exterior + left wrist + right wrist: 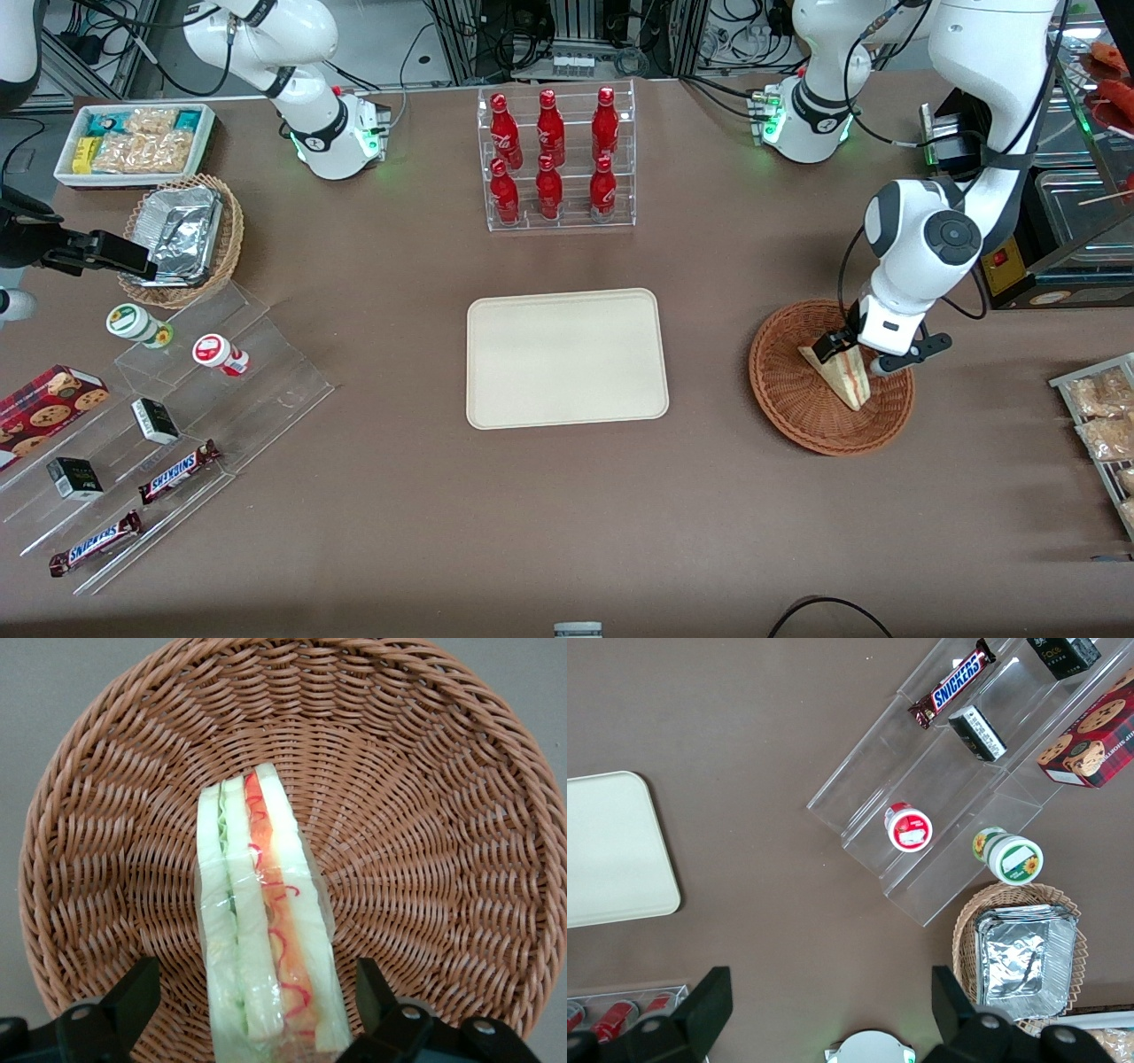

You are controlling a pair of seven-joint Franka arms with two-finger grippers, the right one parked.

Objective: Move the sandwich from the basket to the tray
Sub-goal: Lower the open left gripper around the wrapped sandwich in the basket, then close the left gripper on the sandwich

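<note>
The sandwich, a plastic-wrapped wedge of pale bread with red, orange and green layers, lies in the round reddish-brown wicker basket toward the working arm's end of the table. My left gripper hangs over the basket, open, one finger on each side of the sandwich's wide end, neither touching it. The left wrist view shows the sandwich between the two dark fingers, on the basket's weave. The cream-beige tray lies bare at the table's middle, apart from the basket.
A clear rack of red bottles stands farther from the front camera than the tray. Clear stepped shelves with candy bars and cups, a tan foil-filled basket and a white snack bin lie toward the parked arm's end.
</note>
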